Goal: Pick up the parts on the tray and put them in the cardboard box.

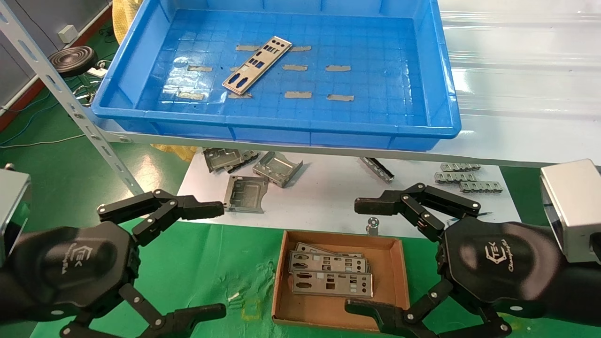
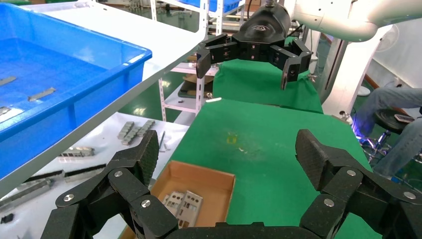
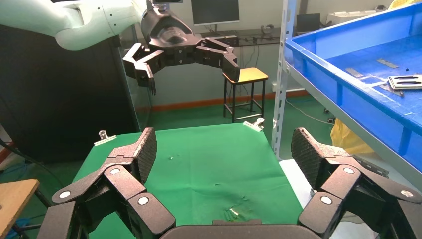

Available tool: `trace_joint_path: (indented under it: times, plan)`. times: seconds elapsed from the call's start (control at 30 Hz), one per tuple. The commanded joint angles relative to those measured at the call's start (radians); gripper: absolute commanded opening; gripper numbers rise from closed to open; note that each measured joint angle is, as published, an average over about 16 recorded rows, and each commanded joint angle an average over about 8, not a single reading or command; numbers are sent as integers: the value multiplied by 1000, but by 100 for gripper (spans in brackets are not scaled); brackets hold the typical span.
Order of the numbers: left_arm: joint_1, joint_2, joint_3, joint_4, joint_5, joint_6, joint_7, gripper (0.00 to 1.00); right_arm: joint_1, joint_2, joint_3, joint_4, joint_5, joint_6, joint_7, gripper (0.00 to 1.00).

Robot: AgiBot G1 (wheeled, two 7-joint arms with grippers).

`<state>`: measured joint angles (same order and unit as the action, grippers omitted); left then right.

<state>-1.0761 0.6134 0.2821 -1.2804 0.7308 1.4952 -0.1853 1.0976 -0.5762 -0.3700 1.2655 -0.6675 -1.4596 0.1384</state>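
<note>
From my head view, one part (image 1: 256,65) lies slantwise on the tray (image 1: 277,126) floor, toward its left half. The cardboard box (image 1: 399,277) (three plates stacked inside) sits on the green cloth (image 1: 211,267) between my left gripper (image 1: 220,258) and right gripper (image 1: 359,256), both spread wide, empty.

My left wrist view shows the box below open fingers (image 2: 142,159).

My right wrist view shows the tray's plate at the view's far right edge.

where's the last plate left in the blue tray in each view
Head view: plate lies slanted, left of centre on the tray floor.
Left wrist view: not clearly visible; only grey strips show.
Right wrist view: plate at the far right edge, on the tray floor.
Shared landmark: the tray's blue rim.
</note>
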Motion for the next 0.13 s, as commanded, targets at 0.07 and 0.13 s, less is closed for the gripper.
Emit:
trace_joint_path:
  times: [0.07,0.13]
  plan:
    - [0,0,0,0,0,0,0,100,0,0,0,0,0,0,0,100]
    - [0,0,0,0,0,0,0,100,0,0,0,0,0,0,0,100]
